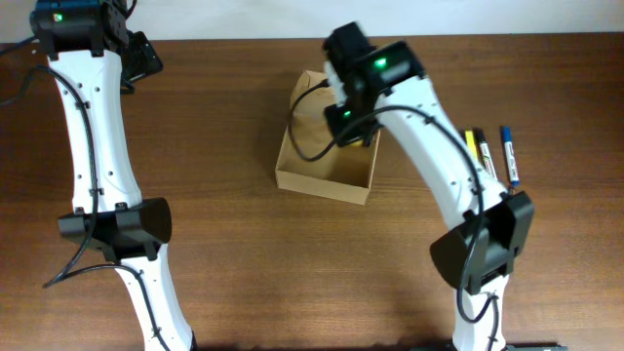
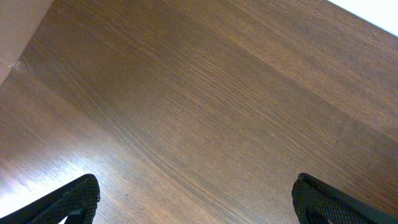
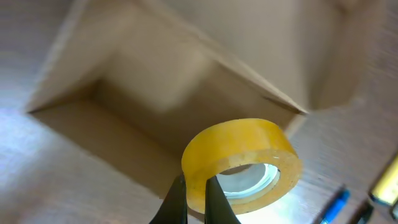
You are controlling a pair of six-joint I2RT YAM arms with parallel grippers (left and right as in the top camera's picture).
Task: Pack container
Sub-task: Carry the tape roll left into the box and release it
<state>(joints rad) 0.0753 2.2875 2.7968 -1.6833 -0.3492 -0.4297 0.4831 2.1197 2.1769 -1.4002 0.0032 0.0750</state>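
Right pincer [image 3: 196,186] is pinching a yellow tape roll [image 3: 242,155] above the open cardboard box [image 1: 322,187], which is sitting mid-surface; markers [image 1: 485,156] are lying at its 3 o'clock. Left pincer [image 2: 199,202] is hanging spread over the brown wooden surface [image 1: 244,244].

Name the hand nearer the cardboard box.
Right. The right hand, holding a yellow tape roll, hangs over the open box; the left hand sits far to its left.
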